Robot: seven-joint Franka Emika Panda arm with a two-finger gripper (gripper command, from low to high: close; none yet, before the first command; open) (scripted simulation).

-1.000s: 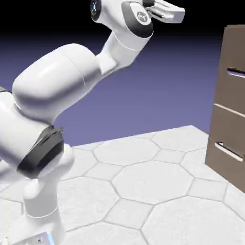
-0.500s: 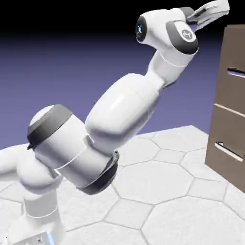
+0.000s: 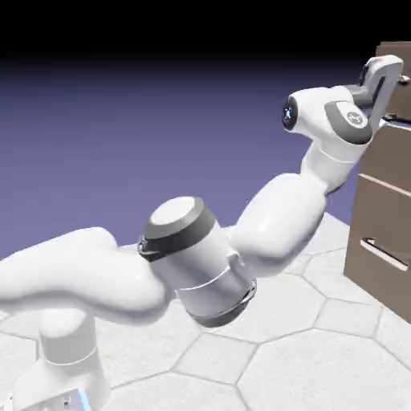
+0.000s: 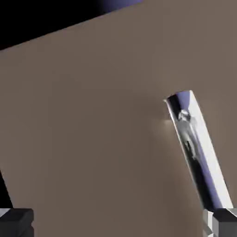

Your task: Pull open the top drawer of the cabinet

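The brown wood-look cabinet (image 3: 401, 210) stands at the exterior view's right edge. Its top drawer (image 3: 397, 156) is flush with the front, and its silver bar handle (image 3: 399, 121) shows just beneath my hand. My gripper (image 3: 395, 79) is up against the upper part of that drawer front. In the hand view the drawer's wood panel (image 4: 92, 129) fills nearly everything. The handle (image 4: 194, 148) runs slantwise at the right, down to my right fingertip (image 4: 225, 222). The left fingertip (image 4: 16, 221) is far off at the bottom left. The gripper (image 4: 120, 224) is open, with only wood between the fingers.
Below the top drawer is the lower drawer front (image 3: 377, 281) with its own silver handle (image 3: 384, 255). The white tiled floor (image 3: 289, 353) spreads under the arm. My elbow and forearm (image 3: 281, 217) stretch across the middle toward the cabinet.
The arm has swung right and down. The hand went from high above the floor's middle to the cabinet's top drawer front. The drawer has not moved.
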